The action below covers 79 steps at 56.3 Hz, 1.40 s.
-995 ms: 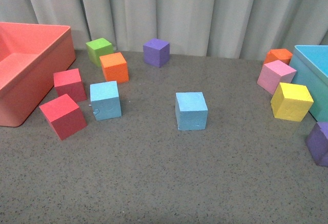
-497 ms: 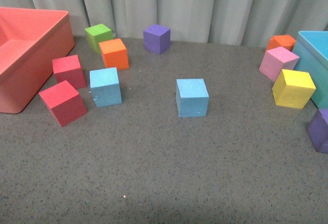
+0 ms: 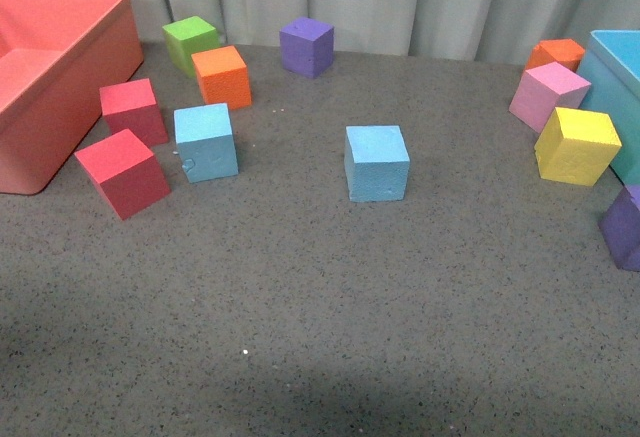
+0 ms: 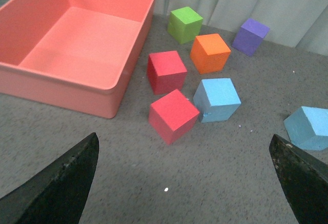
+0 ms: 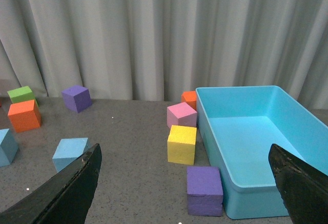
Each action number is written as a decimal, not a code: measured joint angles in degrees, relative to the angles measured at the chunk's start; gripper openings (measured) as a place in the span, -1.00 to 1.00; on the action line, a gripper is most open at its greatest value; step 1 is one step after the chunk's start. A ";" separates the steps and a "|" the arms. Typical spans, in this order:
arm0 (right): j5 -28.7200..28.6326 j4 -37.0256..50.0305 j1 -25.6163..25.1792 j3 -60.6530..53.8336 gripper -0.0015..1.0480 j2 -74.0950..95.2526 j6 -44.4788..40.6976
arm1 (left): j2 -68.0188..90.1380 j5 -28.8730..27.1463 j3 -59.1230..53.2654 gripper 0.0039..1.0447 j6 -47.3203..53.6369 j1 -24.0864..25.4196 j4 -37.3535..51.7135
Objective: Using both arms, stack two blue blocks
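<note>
Wrist views: left gripper (image 4: 183, 142) has fingers spread wide, nothing between; right gripper (image 5: 184, 147) likewise spread, empty. Neither arm in front view. Middle blue block (image 3: 377, 162) sits alone mid-way across grey table (image 3: 300, 337). Notched blue block (image 3: 206, 142) well apart to its left, just beside red cube (image 3: 123, 172), in front of orange cube (image 3: 222, 75). Blocks unstacked. Coral bin (image 3: 50, 77) far left, teal bin (image 3: 615, 67) far right.
</note>
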 joint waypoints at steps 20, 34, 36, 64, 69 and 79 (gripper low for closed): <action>0.00 0.00 0.00 0.00 0.81 0.00 0.00 | 47.08 -0.44 35.63 0.88 -3.43 -6.08 -10.12; 0.00 0.00 0.00 0.00 0.81 0.00 0.00 | 64.70 -0.26 56.37 0.88 -6.60 -7.82 -21.99; 0.00 0.00 0.00 0.00 0.81 0.00 0.00 | 66.40 0.07 58.45 0.88 -7.56 -8.04 -23.34; 0.00 0.00 0.00 0.00 0.81 0.00 0.00 | 79.17 -0.13 73.42 0.88 -14.84 -8.04 -33.70; 0.00 0.00 0.00 0.00 0.81 0.00 0.00 | 81.02 -0.85 75.63 0.88 -15.08 -7.89 -34.56; 0.00 0.02 0.00 0.00 0.81 0.00 0.00 | 83.97 -0.96 78.29 0.88 -15.02 -7.72 -35.93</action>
